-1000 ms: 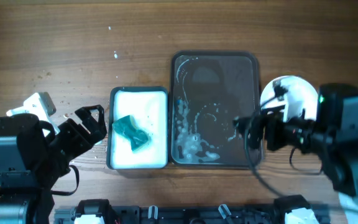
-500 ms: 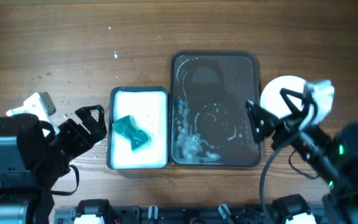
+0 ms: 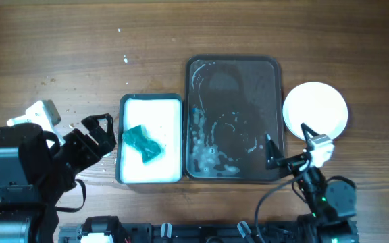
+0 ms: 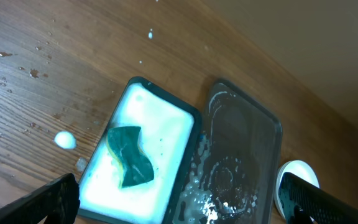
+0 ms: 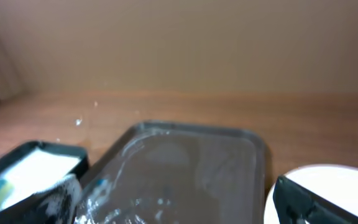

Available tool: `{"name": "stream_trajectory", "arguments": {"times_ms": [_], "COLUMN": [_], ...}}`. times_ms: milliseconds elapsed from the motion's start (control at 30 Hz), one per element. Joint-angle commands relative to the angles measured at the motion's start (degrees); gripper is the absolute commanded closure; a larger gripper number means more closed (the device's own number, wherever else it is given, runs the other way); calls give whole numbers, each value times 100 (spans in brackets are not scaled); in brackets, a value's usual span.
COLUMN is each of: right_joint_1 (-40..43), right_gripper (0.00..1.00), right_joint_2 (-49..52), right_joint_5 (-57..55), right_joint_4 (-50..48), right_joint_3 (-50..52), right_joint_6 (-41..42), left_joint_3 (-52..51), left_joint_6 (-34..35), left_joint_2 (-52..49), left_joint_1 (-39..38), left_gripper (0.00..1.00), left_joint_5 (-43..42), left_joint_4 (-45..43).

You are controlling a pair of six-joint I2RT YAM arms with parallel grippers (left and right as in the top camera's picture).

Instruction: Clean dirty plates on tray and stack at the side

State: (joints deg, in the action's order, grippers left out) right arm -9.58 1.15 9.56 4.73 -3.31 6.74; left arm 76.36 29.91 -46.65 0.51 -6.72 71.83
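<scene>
Since a second ago my right arm has drawn back from the middle right of the frame to the lower right corner. The right hand point(image 3: 288, 142) now hangs there with its fingers spread and nothing between them. At lower left my left hand point(image 3: 100, 131) is parked, also spread and empty, just beside the white tub point(image 3: 161, 115) holding the teal sponge point(image 3: 144, 143).

Beyond the right hand, the dark tray point(image 3: 238, 88) carries only suds and water, no plate. The white plate point(image 3: 315, 110) sits fully uncovered on the tabletop point(image 3: 80, 47), just off the tray's right rim. I read that as set down clean, with the job near its end. I cannot tell whether more than one plate is stacked there.

Across the top of the frame the wood is open apart from a few droplets.
</scene>
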Motion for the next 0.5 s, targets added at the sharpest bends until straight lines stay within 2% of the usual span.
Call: {"name": "stream_trajectory", "arguments": {"times_ms": [0, 467], "right_joint_1": [35, 35], "right_gripper": [0, 0], "right_joint_2": [-96, -94], "right_joint_5": [-114, -127], "right_joint_4": [-529, -540], "right_joint_3": [302, 302], "right_joint_6": [-52, -66], "left_joint_3": [37, 37], "left_joint_6": [55, 55], "left_joint_2": [4, 4], "left_joint_1": [50, 50], "left_gripper": [0, 0], "left_joint_5": [76, 76], "left_joint_4": [-17, -17]}}
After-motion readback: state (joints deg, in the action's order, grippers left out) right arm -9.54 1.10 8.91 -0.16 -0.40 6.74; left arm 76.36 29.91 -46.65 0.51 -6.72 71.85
